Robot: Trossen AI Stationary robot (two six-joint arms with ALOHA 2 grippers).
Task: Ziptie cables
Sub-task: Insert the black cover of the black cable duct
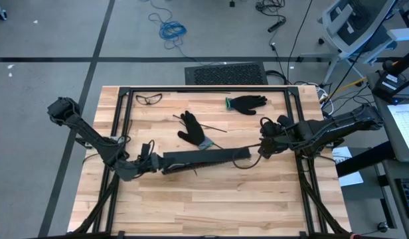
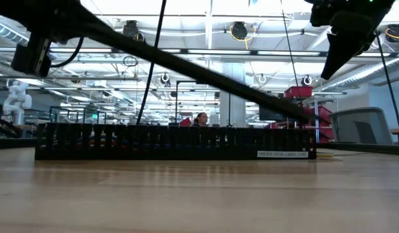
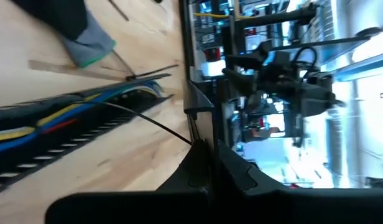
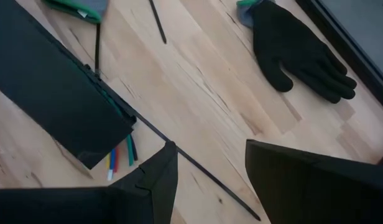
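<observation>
The cables (image 3: 48, 121), yellow, blue and red wires, lie inside the black slotted strip (image 1: 204, 157) across the table's middle. Their blue, red and green ends (image 4: 120, 155) stick out of the strip's right end. My left gripper (image 1: 153, 163) is shut at the strip's left end, and a long flat black cover runs from its fingertips across the strip. My right gripper (image 1: 263, 149) hovers open just off the strip's right end. A thin black zip tie (image 4: 198, 168) lies on the wood below its fingers, running out from the strip. My left gripper pinches one end of the long cover between its two shut fingertips. The fingers come nearly level from the table's left side. The cover leaves them as a straight bar and slants down over the strip's open side, above the cables.
Two black gloves lie on the far half of the table, one (image 1: 194, 129) just behind the strip and one (image 1: 247, 103) farther right. Safety glasses (image 1: 148, 98) sit at the far left. A loose black stick (image 4: 157, 22) lies between the gloves. The near half is bare wood (image 1: 211, 206).
</observation>
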